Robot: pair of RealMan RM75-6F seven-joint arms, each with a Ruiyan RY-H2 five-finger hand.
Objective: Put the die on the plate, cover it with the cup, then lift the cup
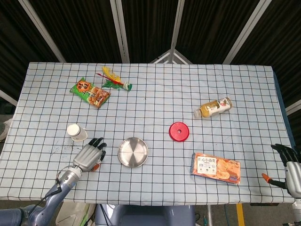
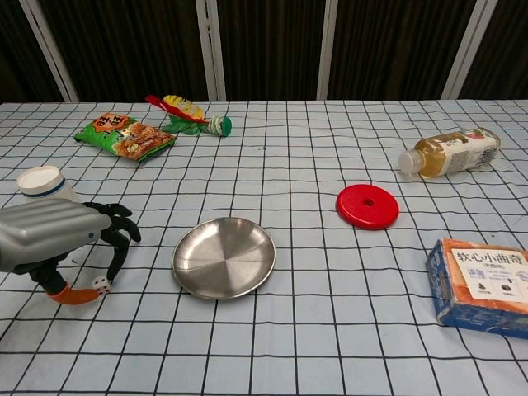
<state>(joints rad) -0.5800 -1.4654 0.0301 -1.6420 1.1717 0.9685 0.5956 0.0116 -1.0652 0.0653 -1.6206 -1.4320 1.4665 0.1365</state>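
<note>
One die (image 2: 101, 285): small white cube with dark pips, on the checked tablecloth (image 2: 297, 330), left of the plate and not on it. Left hand (image 2: 51, 241) sat over it, black fingers (image 2: 118, 239) curled down around the die, orange-tipped thumb (image 2: 73, 296) low beside it. Fingertip and thumb looked to be at the die's sides, but I couldn't tell whether it was actually pinched or lifted.

One plate (image 2: 223, 257): round, shallow, polished metal, bare inside, just right of the left hand.

One cup (image 2: 43, 183): white, standing behind the left hand; head view (image 1: 76, 132) showed its open mouth, chest view only its rim end with a blue band.

View differences: die visible in chest view only; in head view the left hand (image 1: 89, 155) hid it. Right hand (image 1: 292, 170) showed only in head view, at the table's right near edge, dark fingers spread apart, holding nothing.

Other items, one each:
- red flat disc (image 2: 367, 206) with a centre dimple, right of the plate
- plastic bottle (image 2: 450, 152) of amber drink, white cap, lying on its side
- orange biscuit box (image 1: 216, 168), rectangular, near the front right
- green-orange crinkly snack bag (image 2: 124, 137), far left
- red-yellow-green wrapped packet (image 2: 188, 115) just beside the snack bag
</note>
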